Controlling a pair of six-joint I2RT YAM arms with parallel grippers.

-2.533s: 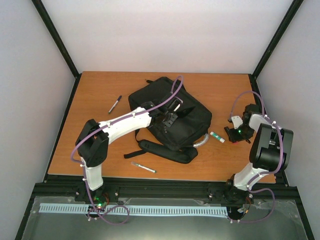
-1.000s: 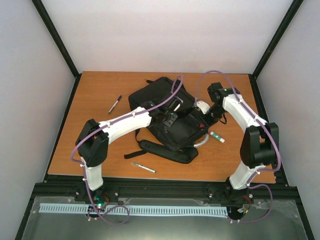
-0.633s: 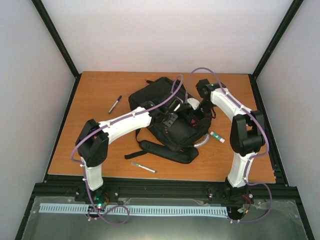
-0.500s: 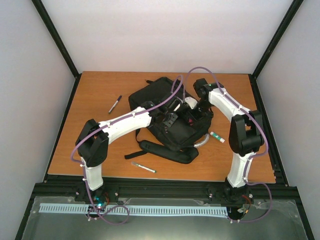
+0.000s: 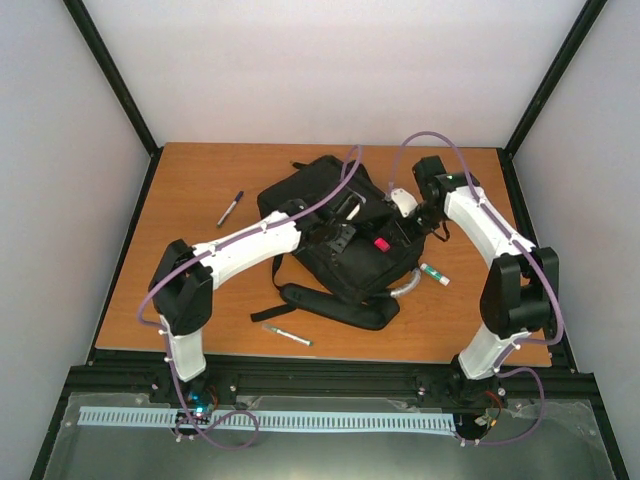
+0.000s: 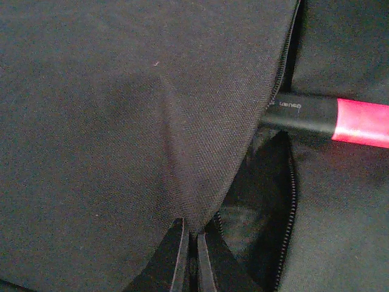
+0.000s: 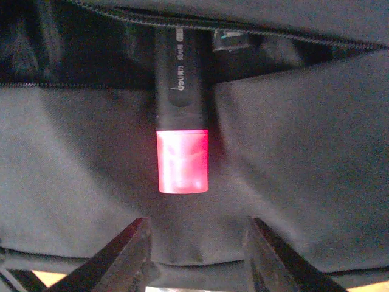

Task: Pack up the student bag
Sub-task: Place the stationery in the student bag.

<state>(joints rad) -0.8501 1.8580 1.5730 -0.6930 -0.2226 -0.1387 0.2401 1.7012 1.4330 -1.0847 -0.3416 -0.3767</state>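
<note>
Left end effector (image 6: 189, 258): jaws together, clamped on a fold of black fabric of the student bag (image 5: 305, 195). In the left wrist view the fabric is pulled into a peak that runs down into the fingertips. A zip line runs down its right edge, with a dark pocket opening just beside it.

Right end effector (image 7: 197, 255): jaws apart, nothing between them, fingers (image 7: 130, 255) touching nothing I can make out. It points at the bag's open zip pocket from the bag's right side.

Highlighter (image 7: 181, 131): black body, pink cap. The body end is under the zip edge inside the pocket. The pink cap sticks out over the bag fabric toward the right end effector, in line with the gap between the fingers. It sits just ahead of the fingertips, not touching them. In the top view the pink cap shows between the two end effectors.

Student bag: lying flat mid-tabletop (image 5: 200, 280), a bit right of centre. Shoulder straps trail toward the near edge and the grey curved handle (image 5: 402, 288) pokes out at its near-right corner. Both end effectors are over its right half.

Loose on the tabletop:
- Black marker (image 5: 230, 208), left of the bag.
- Pen (image 5: 287, 335), near the straps.
- White tube with green cap (image 5: 434, 273), right of the bag.
</note>
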